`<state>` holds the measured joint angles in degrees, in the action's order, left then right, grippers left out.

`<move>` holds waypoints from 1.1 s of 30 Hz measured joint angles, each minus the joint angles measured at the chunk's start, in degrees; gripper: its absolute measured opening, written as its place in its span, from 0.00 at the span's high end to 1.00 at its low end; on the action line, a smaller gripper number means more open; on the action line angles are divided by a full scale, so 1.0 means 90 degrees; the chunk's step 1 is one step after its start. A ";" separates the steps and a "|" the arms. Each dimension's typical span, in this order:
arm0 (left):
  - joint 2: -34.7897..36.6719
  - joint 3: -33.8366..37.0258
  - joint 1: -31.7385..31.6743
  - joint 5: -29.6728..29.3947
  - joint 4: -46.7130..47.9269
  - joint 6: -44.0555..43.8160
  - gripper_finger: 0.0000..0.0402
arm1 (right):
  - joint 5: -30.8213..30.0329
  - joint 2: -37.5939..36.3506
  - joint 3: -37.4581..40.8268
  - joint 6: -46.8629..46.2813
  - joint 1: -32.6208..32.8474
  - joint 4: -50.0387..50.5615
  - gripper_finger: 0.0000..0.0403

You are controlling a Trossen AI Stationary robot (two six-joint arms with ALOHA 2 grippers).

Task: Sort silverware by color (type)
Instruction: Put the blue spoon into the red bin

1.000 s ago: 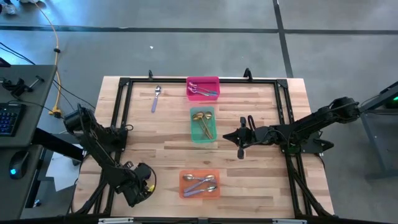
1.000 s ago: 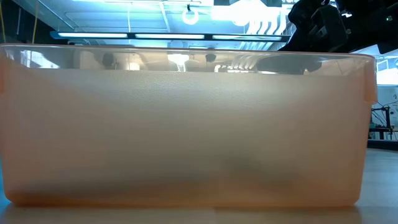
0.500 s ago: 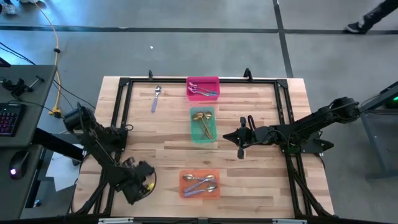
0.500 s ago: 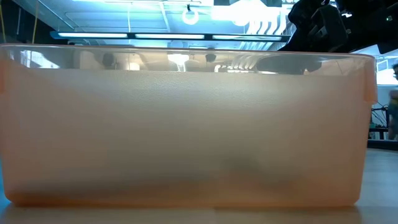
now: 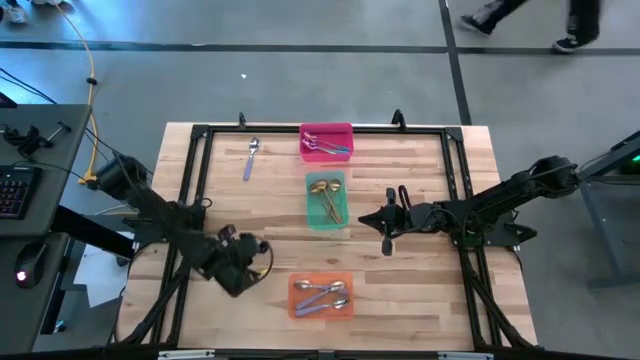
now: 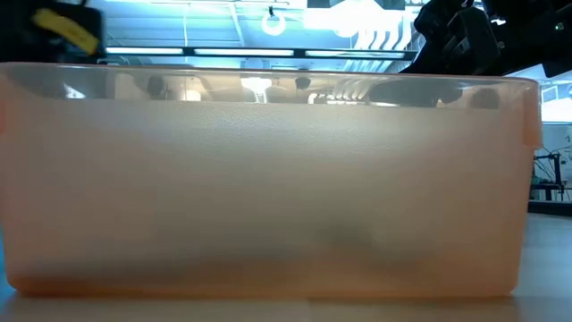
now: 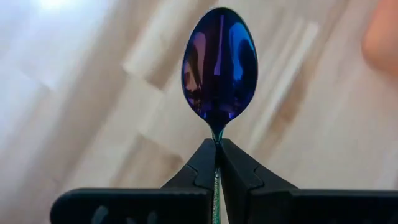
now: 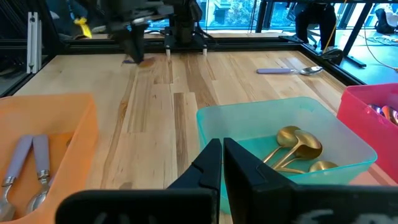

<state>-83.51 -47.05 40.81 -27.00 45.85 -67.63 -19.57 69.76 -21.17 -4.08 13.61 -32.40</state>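
Iridescent purple-blue spoon, glossy bowl upright, clamped in left pincer

Left hand clamped; right hand closed, arm extended.

Wooden counter with three bins and one loose spoon.
Pink bin at the far edge, green bin mid-counter, orange bin nearest; lavender-handled spoon lies left of pink.
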 joint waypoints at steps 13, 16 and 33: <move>0.0956 -0.0010 -0.3477 0.0431 -0.0805 0.4499 1.00 | 0.0000 0.0000 0.0000 0.0010 0.0000 0.0002 1.00; 0.0934 -0.0010 -0.4468 0.0917 -0.1371 0.5814 1.00 | 0.0000 0.0000 0.0000 0.0003 0.0000 0.0002 1.00; -0.1133 -0.2749 -0.7453 0.2835 -0.2049 1.0275 1.00 | -0.0039 0.0000 0.0000 0.0496 -0.0210 0.0042 1.00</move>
<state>-93.71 -71.79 -26.27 -1.48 27.41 24.85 -19.92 69.76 -21.17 0.38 11.72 -32.02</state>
